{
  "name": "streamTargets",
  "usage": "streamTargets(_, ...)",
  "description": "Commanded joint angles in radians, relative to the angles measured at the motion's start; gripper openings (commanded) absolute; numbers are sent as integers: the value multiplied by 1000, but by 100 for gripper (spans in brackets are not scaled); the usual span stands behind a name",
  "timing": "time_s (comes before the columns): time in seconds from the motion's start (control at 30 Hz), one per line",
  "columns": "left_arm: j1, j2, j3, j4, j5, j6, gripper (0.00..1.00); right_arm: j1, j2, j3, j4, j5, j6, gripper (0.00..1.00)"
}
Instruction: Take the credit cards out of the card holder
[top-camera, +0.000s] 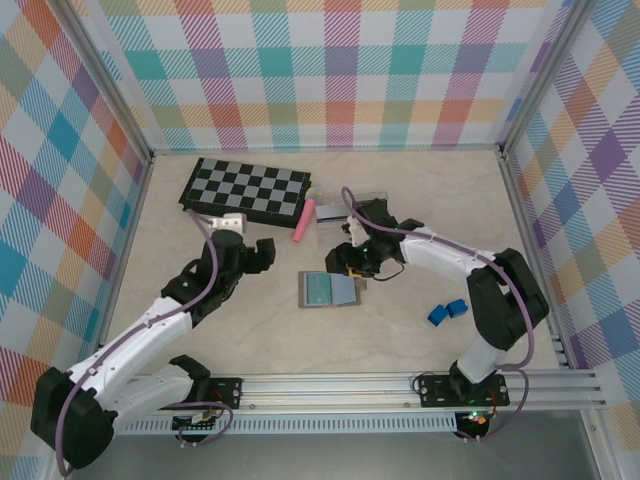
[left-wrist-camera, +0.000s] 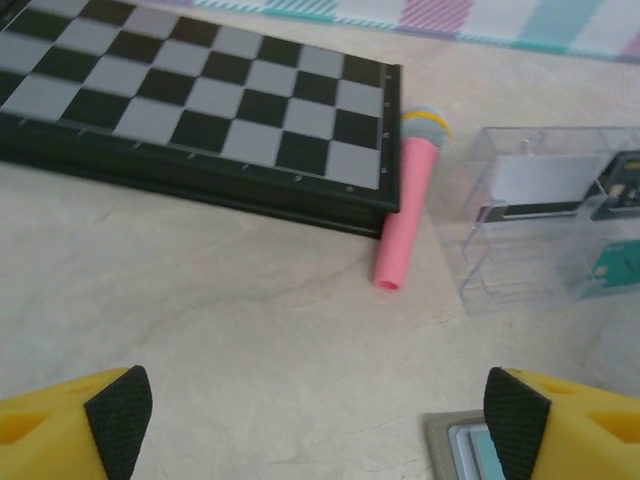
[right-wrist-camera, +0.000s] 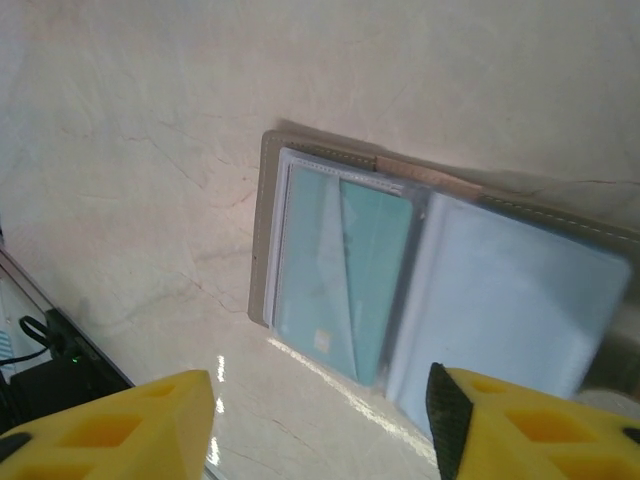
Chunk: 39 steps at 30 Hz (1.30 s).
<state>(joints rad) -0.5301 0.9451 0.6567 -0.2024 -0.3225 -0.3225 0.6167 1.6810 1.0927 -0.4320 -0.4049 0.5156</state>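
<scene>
The card holder (top-camera: 328, 290) lies open on the table, its grey cover under clear sleeves. In the right wrist view a teal-green credit card (right-wrist-camera: 345, 275) sits inside the left sleeve of the card holder (right-wrist-camera: 262, 230); the right sleeve looks pale blue. My right gripper (right-wrist-camera: 320, 420) hovers open just off the holder's edge, holding nothing; from above the right gripper (top-camera: 345, 262) is at the holder's far side. My left gripper (left-wrist-camera: 318, 425) is open over bare table, with a corner of the card holder (left-wrist-camera: 445, 440) beside its right pad. From above, the left gripper (top-camera: 262, 252) is left of the holder.
A folded chessboard (top-camera: 245, 190) lies at the back left, with a pink toy microphone (left-wrist-camera: 400, 215) against its edge. A clear plastic box (left-wrist-camera: 545, 220) beside it holds white, dark and teal pieces. A blue object (top-camera: 447, 312) lies to the right.
</scene>
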Motion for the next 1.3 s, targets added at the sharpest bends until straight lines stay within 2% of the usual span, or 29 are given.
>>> streamTargets(0.0,23,-53,-48,-59,-49,-231,92,25,50,42,-21,17,42,53)
streamTargets(0.1,51,-93,-123,-8,9,-297,100,54,101,69,-44,32,53,45)
streamTargets(0.23,99,-122,-191,4,68,-374,100,82,156,107,-87,77,70,39)
streamTargets(0.4,136,-107,-174,-39,159,-333,100,108,204,153,-140,142,66,39)
streamTargets(0.73,137,-35,-123,-54,230,-291,100,127,274,230,-251,263,44,33)
streamTargets(0.9,137,-3,-109,-25,303,-302,100,130,309,246,-270,274,41,29)
streamTargets(1.07,138,65,-72,-15,424,-313,100,130,333,253,-282,279,41,24)
streamTargets(1.27,133,185,-45,56,621,-360,83,130,343,240,-283,290,47,19)
